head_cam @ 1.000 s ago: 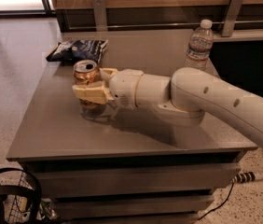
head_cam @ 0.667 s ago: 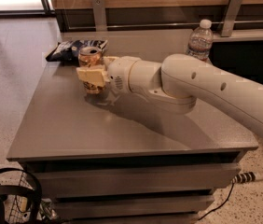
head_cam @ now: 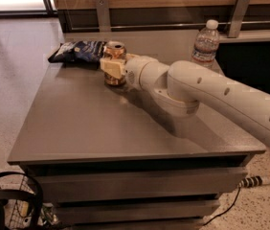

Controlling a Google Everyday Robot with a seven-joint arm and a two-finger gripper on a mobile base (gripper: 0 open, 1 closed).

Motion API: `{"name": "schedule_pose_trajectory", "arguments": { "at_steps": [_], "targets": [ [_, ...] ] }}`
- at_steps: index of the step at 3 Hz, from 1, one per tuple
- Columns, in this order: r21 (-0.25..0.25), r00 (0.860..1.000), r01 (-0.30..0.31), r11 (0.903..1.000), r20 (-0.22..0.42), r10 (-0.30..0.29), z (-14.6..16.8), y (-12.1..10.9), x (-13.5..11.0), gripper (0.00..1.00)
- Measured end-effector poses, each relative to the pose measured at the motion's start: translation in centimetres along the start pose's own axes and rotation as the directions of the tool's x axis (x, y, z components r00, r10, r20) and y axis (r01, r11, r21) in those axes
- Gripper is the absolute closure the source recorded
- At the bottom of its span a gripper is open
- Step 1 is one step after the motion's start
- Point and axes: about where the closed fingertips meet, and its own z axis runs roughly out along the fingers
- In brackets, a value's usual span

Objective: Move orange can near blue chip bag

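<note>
Since a second ago we have carried the orange can [head_cam: 115, 50] farther back and to the right over the tabletop; it now stands upright just beside the right end of the blue chip bag [head_cam: 77, 51], which lies flat in the far left corner. Our gripper [head_cam: 111, 69] is there too, jaws closed around the can's middle. We cannot tell whether the can's base touches the grey table [head_cam: 87, 123]. Our white arm [head_cam: 207, 87] reaches in from the right edge. A water bottle [head_cam: 205, 44] stands near the far right corner.
</note>
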Motion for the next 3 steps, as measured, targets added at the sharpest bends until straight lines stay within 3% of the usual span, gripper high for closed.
{"name": "schedule_pose_trajectory", "arguments": {
  "at_steps": [1,2,3],
  "targets": [
    [0.0,1.0,0.0,1.0,0.0,0.0,0.0,0.0,-0.1,1.0],
    [0.083,0.999,0.048,0.9954,0.022,-0.05,-0.5,-3.1,-0.9,1.0],
    [0.167,0.993,0.099,0.981,0.043,-0.108,-1.5,-5.9,-2.1,1.0]
  ]
}}
